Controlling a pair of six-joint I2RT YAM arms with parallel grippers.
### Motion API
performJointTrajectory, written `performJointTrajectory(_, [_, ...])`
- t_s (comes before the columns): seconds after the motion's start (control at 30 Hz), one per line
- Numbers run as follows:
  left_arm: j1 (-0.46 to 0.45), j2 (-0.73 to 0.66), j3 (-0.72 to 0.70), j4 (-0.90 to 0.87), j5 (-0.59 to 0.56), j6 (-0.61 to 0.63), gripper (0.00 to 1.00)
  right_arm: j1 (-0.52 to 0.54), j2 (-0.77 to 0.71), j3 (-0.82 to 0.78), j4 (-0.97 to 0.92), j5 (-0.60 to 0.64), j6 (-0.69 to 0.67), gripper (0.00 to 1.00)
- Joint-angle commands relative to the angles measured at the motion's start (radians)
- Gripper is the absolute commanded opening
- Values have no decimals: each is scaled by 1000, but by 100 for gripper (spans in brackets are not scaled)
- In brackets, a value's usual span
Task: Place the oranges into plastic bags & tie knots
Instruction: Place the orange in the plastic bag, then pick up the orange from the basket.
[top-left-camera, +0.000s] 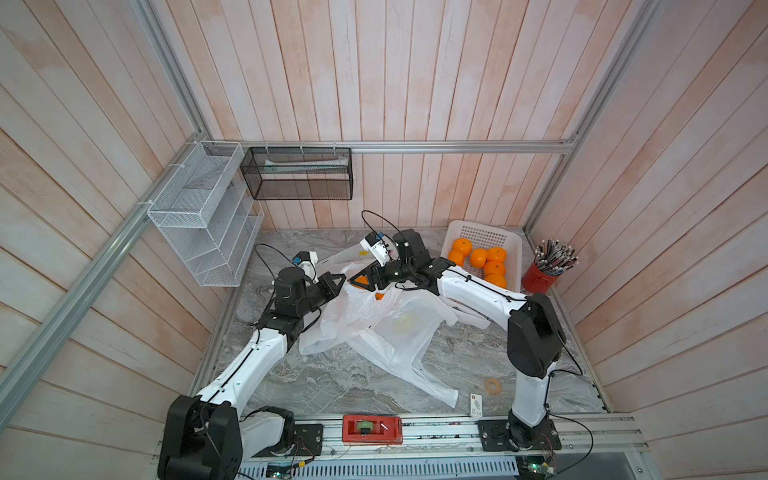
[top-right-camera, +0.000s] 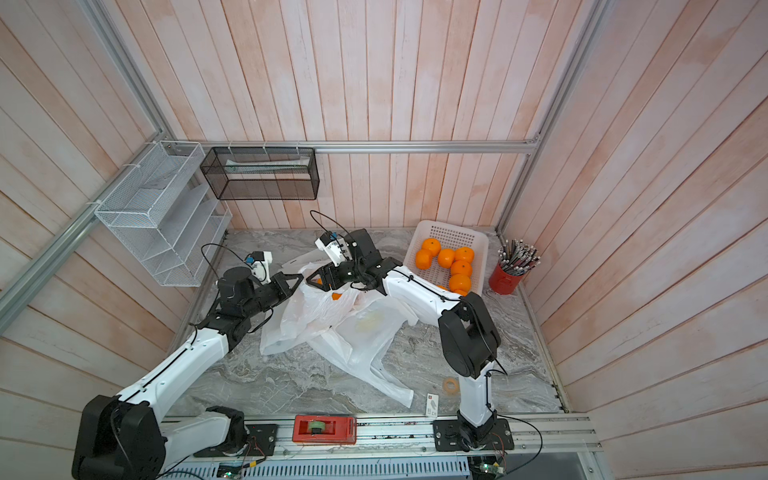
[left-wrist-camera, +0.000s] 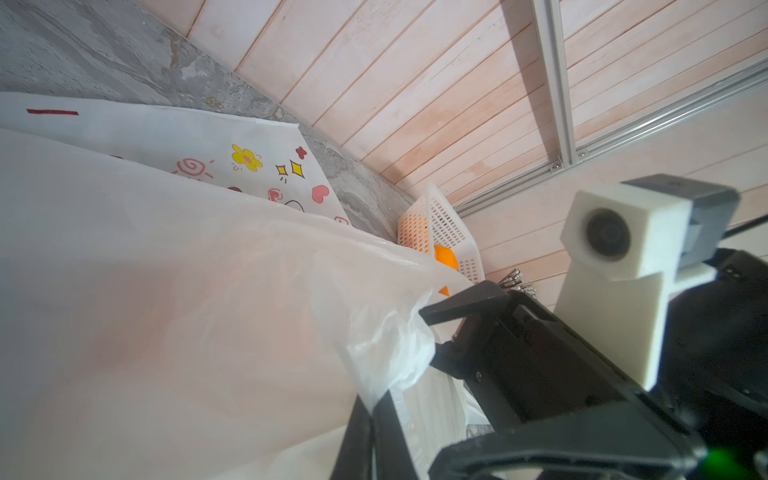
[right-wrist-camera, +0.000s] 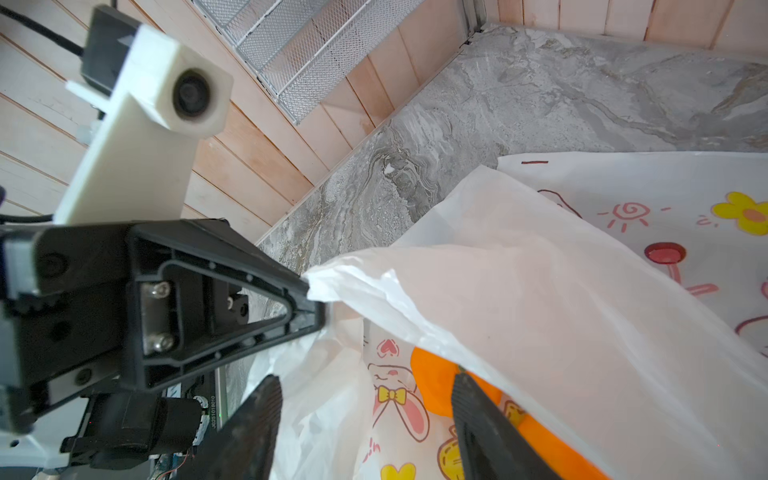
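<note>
Pinching the plastic bag rim with shut jaws in a top view, the left gripper faces the right gripper. Right wrist view: right jaws parted, an orange inside the bag just beyond them.

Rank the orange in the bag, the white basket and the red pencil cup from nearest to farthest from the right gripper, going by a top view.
1. The orange: in the plastic bag mouth, right at the right gripper.
2. The white basket: back right corner of the table, to the gripper's right.
3. The red pencil cup: beyond the basket, by the right wall.
</note>
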Motion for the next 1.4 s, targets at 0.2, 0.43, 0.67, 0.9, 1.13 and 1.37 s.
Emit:
performJointTrajectory(0.2, [5,23,-6,16,4,19,0,3,-131,-28,12,20,-1,64])
performJointTrajectory(0.43, [5,28,-6,2,-22,22,0,-59,-308,-86,-47,123,-44,73])
performJointTrajectory(0.67, [5,29,4,-1,-19,31,0,-283,-410,-169,-185,275,-90,78])
performJointTrajectory(0.9, [6,27,15,-20,-25,43,0,-494,-346,-158,-389,479,-175,86])
performJointTrajectory(1.13, [6,28,24,-29,-27,51,0,-582,-224,-131,-557,755,-198,95])
performJointTrajectory(1.37, [5,41,31,-33,-23,59,0,-624,-108,-127,-593,826,-124,95])
